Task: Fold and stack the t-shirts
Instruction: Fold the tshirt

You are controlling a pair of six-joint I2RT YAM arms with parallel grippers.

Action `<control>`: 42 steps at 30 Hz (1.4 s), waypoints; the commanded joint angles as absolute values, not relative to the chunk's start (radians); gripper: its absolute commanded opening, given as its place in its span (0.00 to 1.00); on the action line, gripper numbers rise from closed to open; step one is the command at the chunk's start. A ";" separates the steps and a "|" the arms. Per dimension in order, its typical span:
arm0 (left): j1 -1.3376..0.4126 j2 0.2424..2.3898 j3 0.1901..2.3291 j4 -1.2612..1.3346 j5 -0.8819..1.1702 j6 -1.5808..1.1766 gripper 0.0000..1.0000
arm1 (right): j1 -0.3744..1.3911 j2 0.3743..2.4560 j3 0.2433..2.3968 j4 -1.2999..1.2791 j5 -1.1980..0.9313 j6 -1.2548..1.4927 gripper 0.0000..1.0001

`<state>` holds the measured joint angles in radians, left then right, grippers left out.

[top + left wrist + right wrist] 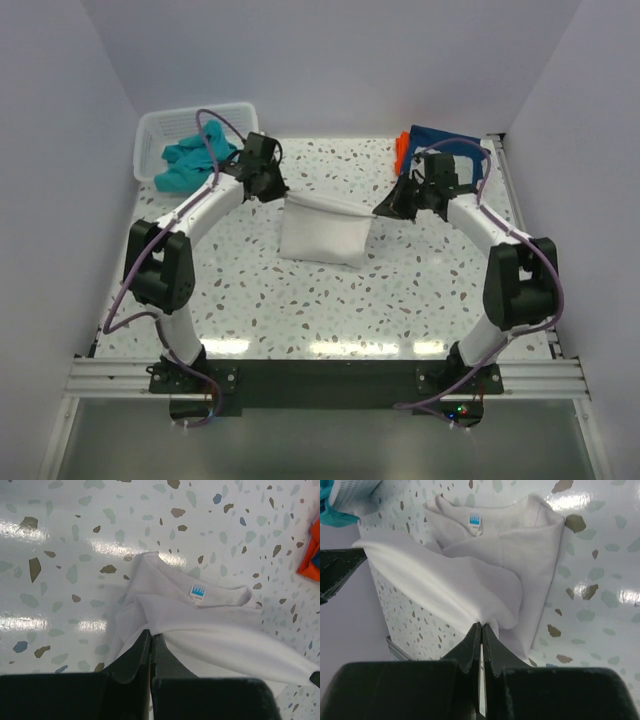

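Now: both grippers clamped on the white shirt's far edge

The white t-shirt (322, 230) is mid-table, partly folded. Its near part lies on the terrazzo table (330, 300), and its far edge is lifted and stretched between the two arms. The left gripper (280, 192) has its jaws pressed together on the shirt's left far corner. The left wrist view shows cloth pinched between the fingertips (142, 645). The right gripper (381, 211) is likewise clenched on the right far corner, with a fold of white cloth caught at its tips. A blue neck label (197, 591) faces up inside the collar.

Edges and room:
- Bare terrazzo runs from the shirt's near hem to the near rail.
- There are open strips on both sides, between the shirt and each arm's elbow.
- Behind the grippers, a band of table reaches the back wall.
- The far-left corner is taken by the white mesh basket (150, 135).
- The far-right corner is taken by the piled shirts, close behind the right wrist.

Count:
- Four shirts:
  - one white, held;
  - one teal t-shirt (185, 160), bunched in the basket;
  - one navy t-shirt (445, 140), lying over one orange t-shirt (402, 148).
- One basket.
- Two arms.
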<state>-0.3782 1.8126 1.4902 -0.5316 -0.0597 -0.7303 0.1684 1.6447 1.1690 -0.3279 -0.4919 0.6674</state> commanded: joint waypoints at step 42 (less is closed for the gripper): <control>-0.454 1.783 1.358 -0.316 0.141 -0.706 1.00 | 0.320 1.692 1.197 -0.172 -0.710 0.638 0.99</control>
